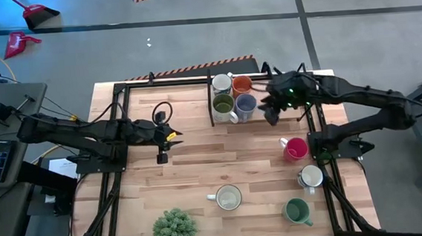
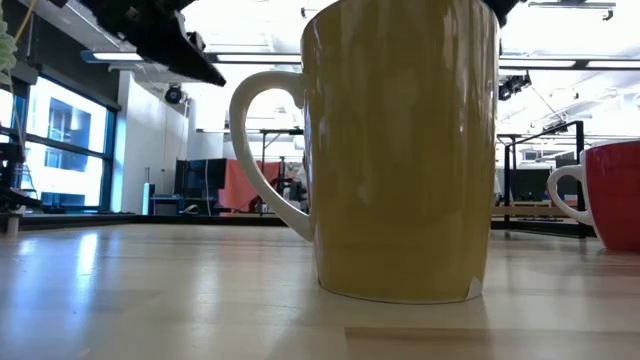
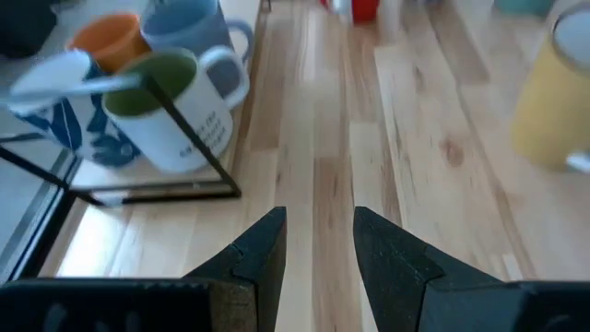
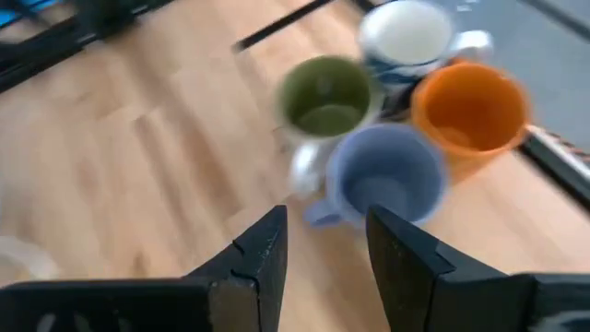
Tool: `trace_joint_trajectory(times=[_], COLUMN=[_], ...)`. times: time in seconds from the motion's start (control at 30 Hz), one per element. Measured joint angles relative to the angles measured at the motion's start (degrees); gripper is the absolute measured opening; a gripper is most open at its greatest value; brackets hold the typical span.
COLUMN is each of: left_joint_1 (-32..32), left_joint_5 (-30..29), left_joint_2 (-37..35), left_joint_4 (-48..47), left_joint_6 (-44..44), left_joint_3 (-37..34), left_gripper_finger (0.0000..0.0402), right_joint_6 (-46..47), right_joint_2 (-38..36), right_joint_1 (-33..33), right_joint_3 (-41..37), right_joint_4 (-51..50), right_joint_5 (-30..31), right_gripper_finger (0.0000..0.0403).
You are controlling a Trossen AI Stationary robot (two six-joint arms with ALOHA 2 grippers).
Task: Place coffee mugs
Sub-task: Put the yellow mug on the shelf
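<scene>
Four coffee mugs stand bunched inside a thin black frame (image 1: pixel 212 110) at the table's far middle: white (image 1: pixel 222 82), orange (image 1: pixel 241 84), olive green (image 1: pixel 223 104) and blue-grey (image 1: pixel 246 104). Standing loose on the table are a magenta mug (image 1: pixel 295 148), a white mug (image 1: pixel 310 176), a mustard-yellow mug (image 1: pixel 228 198) and a dark green mug (image 1: pixel 297 212). My right gripper (image 4: pixel 327 221) hovers open just right of the blue-grey mug (image 4: pixel 387 180), above it. My left gripper (image 3: pixel 318 221) is open over bare wood left of the frame, holding nothing.
A bushy potted plant (image 1: pixel 175 230) stands at the near edge. The low view is filled by the mustard-yellow mug (image 2: pixel 400 150), with the magenta mug (image 2: pixel 610 195) to its right. Bare wood lies between the frame and the near mugs.
</scene>
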Motion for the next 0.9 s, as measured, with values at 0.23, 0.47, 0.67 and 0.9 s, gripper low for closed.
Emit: trace_joint_trajectory(times=[0.23,0.47,0.67,0.9], left_joint_1=[0.0,-0.8,-2.4,-2.8], left_joint_5=[3.1,5.7,5.5,4.4], left_joint_2=[0.0,5.8,10.9,10.0], left_joint_4=[9.5,17.6,20.6,10.5], left_joint_6=[-2.5,-10.7,-5.7,-2.9], left_joint_3=[0.5,0.6,3.5,8.9], left_gripper_finger=[0.0115,0.0115,0.0115,0.0115], right_joint_6=[-3.1,-4.7,-5.0,-1.2], right_joint_2=[-3.4,-3.1,-1.6,2.6], right_joint_1=[8.7,13.7,14.6,14.6], right_joint_3=[0.0,0.0,-0.1,-0.1], right_joint_4=[-2.7,-4.3,-3.2,8.5], right_joint_5=[-2.9,-2.9,-3.0,-4.8], right_gripper_finger=[0.0126,0.0126,0.0126,0.0126])
